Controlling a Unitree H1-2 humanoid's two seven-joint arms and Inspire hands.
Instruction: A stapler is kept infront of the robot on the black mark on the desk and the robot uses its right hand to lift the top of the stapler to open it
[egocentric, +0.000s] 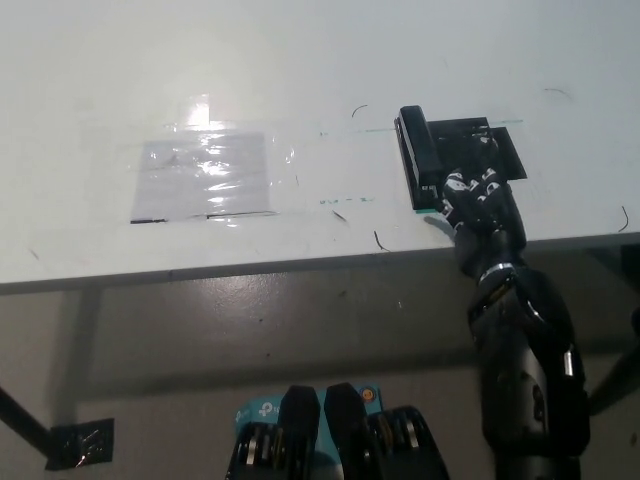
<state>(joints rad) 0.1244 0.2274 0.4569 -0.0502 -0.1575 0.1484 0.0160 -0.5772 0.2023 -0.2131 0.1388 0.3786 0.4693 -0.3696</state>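
A black stapler (418, 152) lies flat on a black mark (485, 145) on the white desk (300, 90), at the right side of the head view. My black right hand (478, 208) sits at the stapler's near end, over the front part of the mark, fingers pointing away from me. Its fingertips overlap the stapler's near tip, and I cannot tell whether they grip it. The stapler's top looks down and closed. The white left hand does not show.
A shiny clear plastic sheet (205, 177) is taped flat on the desk to the left. The desk's front edge (250, 268) runs across the picture, with grey floor below. Small pen marks dot the desk surface.
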